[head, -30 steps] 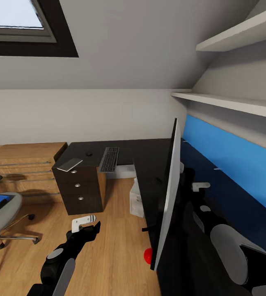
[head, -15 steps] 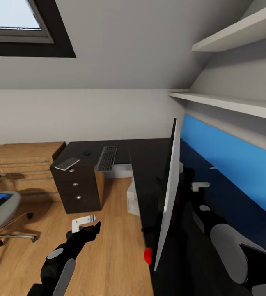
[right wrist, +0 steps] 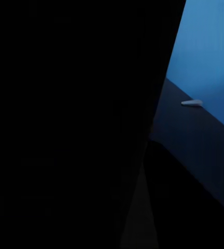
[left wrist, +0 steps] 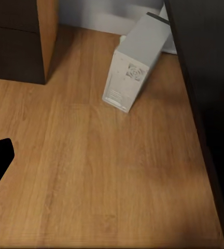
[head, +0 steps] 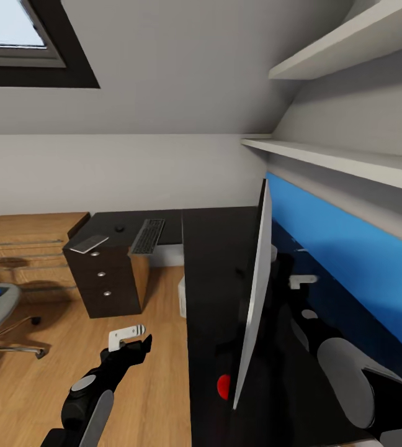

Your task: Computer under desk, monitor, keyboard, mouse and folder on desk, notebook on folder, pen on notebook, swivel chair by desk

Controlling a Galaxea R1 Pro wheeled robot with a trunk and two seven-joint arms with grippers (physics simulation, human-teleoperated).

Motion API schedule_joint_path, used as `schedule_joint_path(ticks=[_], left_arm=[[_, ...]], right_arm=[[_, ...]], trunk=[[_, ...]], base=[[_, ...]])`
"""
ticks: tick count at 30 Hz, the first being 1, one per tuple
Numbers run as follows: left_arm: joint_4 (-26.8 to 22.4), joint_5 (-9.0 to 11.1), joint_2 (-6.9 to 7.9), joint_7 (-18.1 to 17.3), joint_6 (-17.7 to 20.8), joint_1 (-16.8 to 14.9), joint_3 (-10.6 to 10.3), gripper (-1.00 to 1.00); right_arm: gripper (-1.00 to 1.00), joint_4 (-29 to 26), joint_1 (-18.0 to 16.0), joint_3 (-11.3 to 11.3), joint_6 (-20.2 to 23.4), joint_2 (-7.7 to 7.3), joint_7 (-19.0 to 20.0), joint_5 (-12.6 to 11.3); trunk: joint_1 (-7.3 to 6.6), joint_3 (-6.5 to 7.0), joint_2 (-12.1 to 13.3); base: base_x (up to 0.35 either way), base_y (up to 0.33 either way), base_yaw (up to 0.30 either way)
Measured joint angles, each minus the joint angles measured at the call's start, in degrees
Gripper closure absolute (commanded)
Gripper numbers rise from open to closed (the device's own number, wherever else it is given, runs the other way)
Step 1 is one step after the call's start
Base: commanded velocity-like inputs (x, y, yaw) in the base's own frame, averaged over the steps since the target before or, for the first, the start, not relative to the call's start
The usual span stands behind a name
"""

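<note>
One pincer is at the monitor point(head: 254, 298), held edge-on over the near worktop point(head: 216, 279); the right pincer point(head: 301, 280) seems clamped on it, the left pincer point(head: 126, 336) is off over the floor, so lower it level, stand first, clear of the far keyboard point(head: 148, 236).

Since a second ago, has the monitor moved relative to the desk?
Yes. The monitor has shifted across the desk towards the blue wall; its red-dot corner is now over desktop, not floor.
</note>
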Motion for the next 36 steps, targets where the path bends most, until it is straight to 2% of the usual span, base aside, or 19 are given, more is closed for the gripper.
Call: schedule_joint_path(ticks=[5, 14, 21, 28, 33, 36], left_arm=[[0.0, -0.1, 0.00, 0.0, 0.0, 0.0, 0.0, -1.00], [0.0, -0.1, 0.00, 0.0, -0.1, 0.0, 0.0, -1.00], [0.0, 0.0, -0.01, 0.0, -0.1, 0.0, -0.1, -1.00], [0.0, 0.0, 0.00, 0.0, -0.1, 0.0, -0.1, -1.00], [0.0, -0.1, 0.00, 0.0, -0.2, 0.0, -0.1, -1.00], [0.0, -0.1, 0.00, 0.0, -0.2, 0.0, -0.1, -1.00]], right_arm=[[1.00, 0.0, 0.0, 0.4, -0.1, 0.54, 0.0, 0.0], [1.00, 0.0, 0.0, 1.5, -0.4, 3.06, -0.1, 0.0], [1.00, 0.1, 0.0, 0.1, -0.1, 0.25, -0.3, 0.0], [1.00, 0.0, 0.0, 0.7, -0.2, 0.72, 1.2, 0.0], [1.00, 0.0, 0.0, 0.6, -0.2, 0.94, 0.5, 0.0], [1.00, 0.0, 0.0, 0.8, 0.0, 1.85, -0.2, 0.1]], trunk=[[0.00, 0.00, 0.0], [0.00, 0.00, 0.0], [-0.01, 0.00, 0.0], [-0.02, 0.00, 0.0], [-0.01, 0.00, 0.0], [-0.01, 0.00, 0.0]], base=[[-0.010, -0.319, 0.000], [-0.001, -0.323, 0.000], [0.009, -0.051, 0.000], [0.100, -0.170, 0.000], [0.008, -0.049, 0.000], [0.001, -0.197, 0.000]])
